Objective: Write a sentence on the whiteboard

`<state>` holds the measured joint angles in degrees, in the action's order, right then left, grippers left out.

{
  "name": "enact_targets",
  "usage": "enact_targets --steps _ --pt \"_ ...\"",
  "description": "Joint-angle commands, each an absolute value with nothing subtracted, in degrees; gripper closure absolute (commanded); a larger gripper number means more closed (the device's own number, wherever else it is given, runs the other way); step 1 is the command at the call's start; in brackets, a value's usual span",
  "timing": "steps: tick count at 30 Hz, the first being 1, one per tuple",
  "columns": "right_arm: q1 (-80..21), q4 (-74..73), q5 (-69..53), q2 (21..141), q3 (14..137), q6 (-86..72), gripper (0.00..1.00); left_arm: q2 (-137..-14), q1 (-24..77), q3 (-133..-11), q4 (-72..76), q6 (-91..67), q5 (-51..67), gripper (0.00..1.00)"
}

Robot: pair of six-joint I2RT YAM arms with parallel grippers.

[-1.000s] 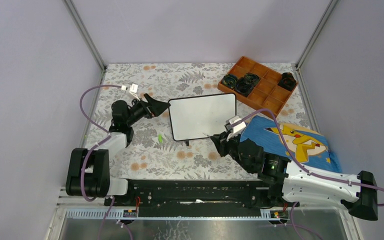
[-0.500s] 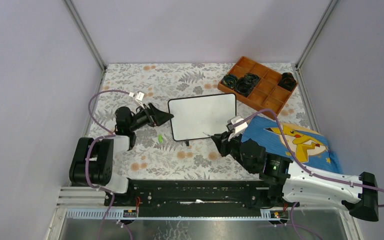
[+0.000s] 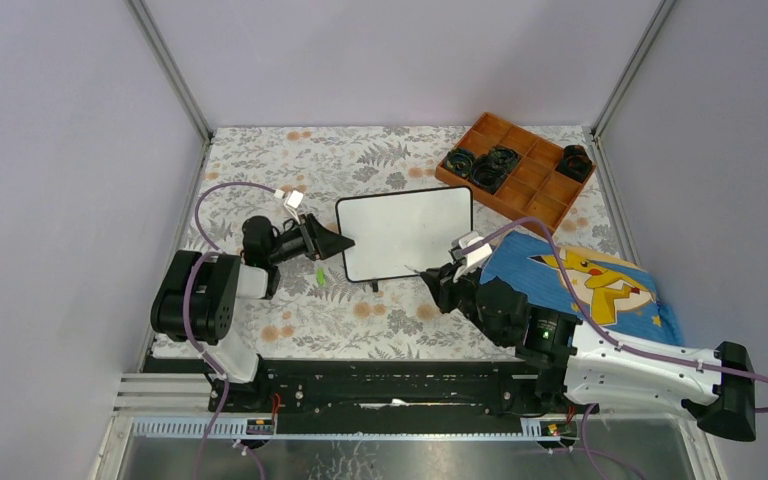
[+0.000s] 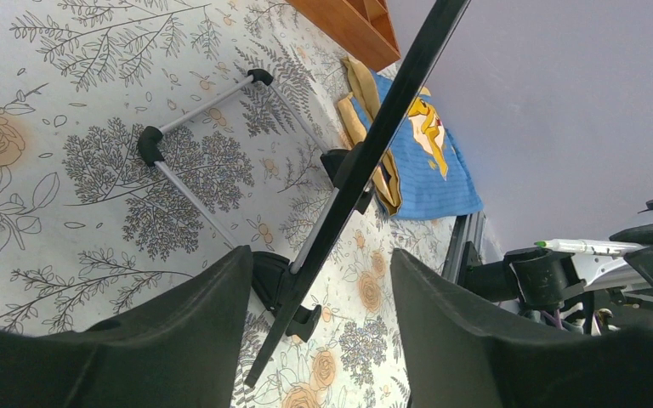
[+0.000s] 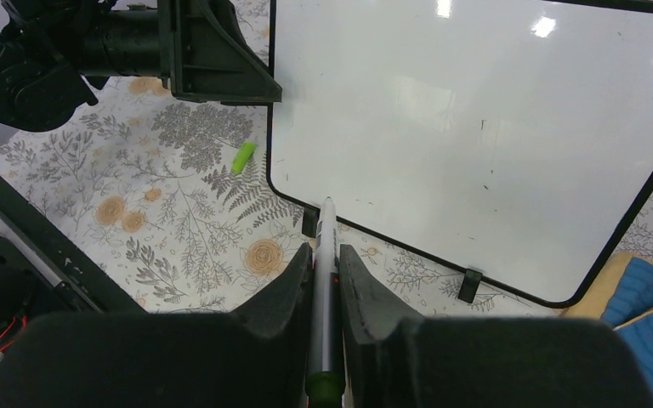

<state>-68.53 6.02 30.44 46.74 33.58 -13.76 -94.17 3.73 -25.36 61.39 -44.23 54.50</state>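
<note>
Writing step not yet begun: right gripper [image 5: 325,255] clamped the marker [image 5: 322,293], tip just ahead at the blank whiteboard [image 5: 476,127]; left gripper [image 4: 320,255], jaws apart, straddled its edge; next move likely needed left jaws closed on that edge.

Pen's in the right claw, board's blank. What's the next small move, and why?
Probably shut the left claw on the board's left edge. The wrist view shows that edge between its open fingers, so nothing braces the board yet. The right claw holds the marker with its tip near the board's lower edge, and writing pressure might shift it.
</note>
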Motion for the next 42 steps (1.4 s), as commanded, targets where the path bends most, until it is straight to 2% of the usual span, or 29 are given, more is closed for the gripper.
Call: enact_targets --steps 1,13,42 --pt "-69.0 9.2 30.2 47.8 36.1 -13.7 1.00 -95.4 3.9 -25.8 67.8 -44.5 56.2 0.37" --pt "-69.0 9.2 30.5 48.5 36.1 -13.6 1.00 -96.4 4.0 -25.7 68.2 -44.1 56.3 0.56" --pt "-69.0 9.3 30.4 48.4 35.9 -13.7 1.00 -95.9 5.6 -25.6 63.6 -39.3 54.8 0.81"
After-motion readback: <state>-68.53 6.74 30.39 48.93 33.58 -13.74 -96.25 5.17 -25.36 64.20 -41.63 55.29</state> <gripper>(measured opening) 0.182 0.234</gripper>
